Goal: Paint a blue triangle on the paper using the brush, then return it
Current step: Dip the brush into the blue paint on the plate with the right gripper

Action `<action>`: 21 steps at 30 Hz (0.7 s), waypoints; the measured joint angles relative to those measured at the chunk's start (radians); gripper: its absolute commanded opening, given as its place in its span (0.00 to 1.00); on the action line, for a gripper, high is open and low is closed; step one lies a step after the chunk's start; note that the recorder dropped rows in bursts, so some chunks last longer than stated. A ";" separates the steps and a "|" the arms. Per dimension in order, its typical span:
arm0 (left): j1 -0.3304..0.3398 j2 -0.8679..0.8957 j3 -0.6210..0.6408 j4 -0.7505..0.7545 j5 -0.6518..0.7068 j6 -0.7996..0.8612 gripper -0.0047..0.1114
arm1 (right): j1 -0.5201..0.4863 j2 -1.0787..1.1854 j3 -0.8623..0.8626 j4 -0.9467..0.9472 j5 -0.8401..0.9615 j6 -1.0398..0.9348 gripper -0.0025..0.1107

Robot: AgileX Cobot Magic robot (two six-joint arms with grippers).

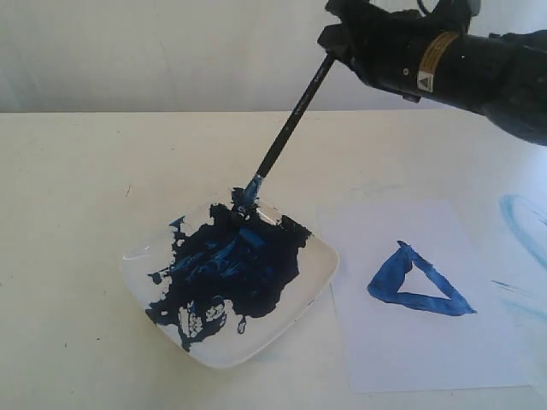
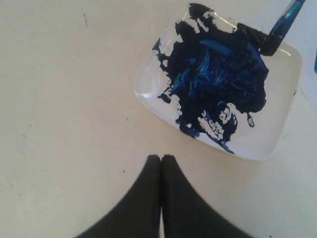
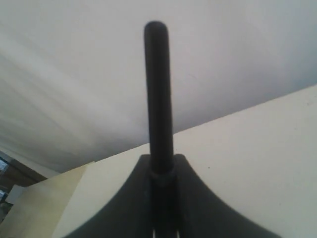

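My right gripper [image 1: 335,49] is shut on the upper end of the black brush [image 1: 291,128], which slants down to the left. Its blue-stained tip [image 1: 244,205] rests at the far edge of the white square plate [image 1: 312,278] smeared with dark blue paint. In the right wrist view the brush handle [image 3: 158,89] sticks straight out from between the closed jaws of that gripper [image 3: 162,163]. A dark-blue triangle [image 1: 414,282] is painted on the white paper [image 1: 427,350] to the right of the plate. My left gripper [image 2: 161,157] is shut and empty, hovering near the plate [image 2: 282,134].
Faint light-blue smears [image 1: 523,226] mark the table to the right of the paper. The cream table [image 1: 77,213] stretches bare to the left of the plate. A pale wall stands behind the table.
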 measured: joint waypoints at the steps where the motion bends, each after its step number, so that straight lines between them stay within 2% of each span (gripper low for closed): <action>1: 0.000 -0.002 0.002 0.000 0.009 -0.005 0.04 | 0.002 0.021 -0.014 -0.004 0.013 0.020 0.02; 6: 0.000 -0.007 0.004 0.013 0.044 -0.016 0.04 | 0.004 0.107 -0.056 -0.085 0.072 0.163 0.02; 11: 0.000 -0.007 0.004 0.023 0.049 -0.018 0.04 | 0.006 0.219 -0.091 -0.244 0.085 0.403 0.02; 18: 0.000 -0.007 0.004 0.032 0.047 -0.018 0.04 | 0.008 0.336 -0.137 -0.260 0.049 0.564 0.02; 21: 0.000 -0.008 0.004 0.034 0.030 -0.018 0.04 | 0.008 0.388 -0.141 -0.246 0.010 0.576 0.02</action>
